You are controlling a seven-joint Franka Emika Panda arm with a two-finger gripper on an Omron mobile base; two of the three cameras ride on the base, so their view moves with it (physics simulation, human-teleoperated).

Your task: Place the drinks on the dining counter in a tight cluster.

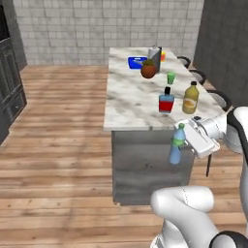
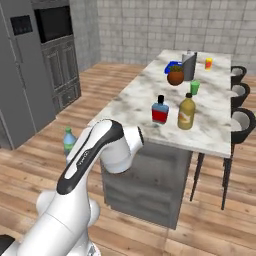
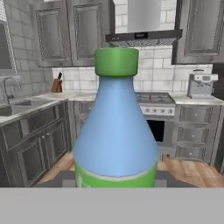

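We're seeing our hand (image 1: pixel 186 141) pinching the small light-blue bottle (image 1: pixel 177 144) w/ green cap & green label, upright, held in the air just off the near edge of the dining counter (image 1: pixel 131 99). Squat blue flask (image 1: pixel 166 101) & amber bottle (image 1: pixel 191 98) are standing near each other on the dining counter, caps on, contents not visible

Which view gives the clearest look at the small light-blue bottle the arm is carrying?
The left base view: the whole light-blue bottle shows upright, held by the gripper just off the dining counter. The hand view shows its green cap and upper body close up. In the right base view just its top peeks past the arm.
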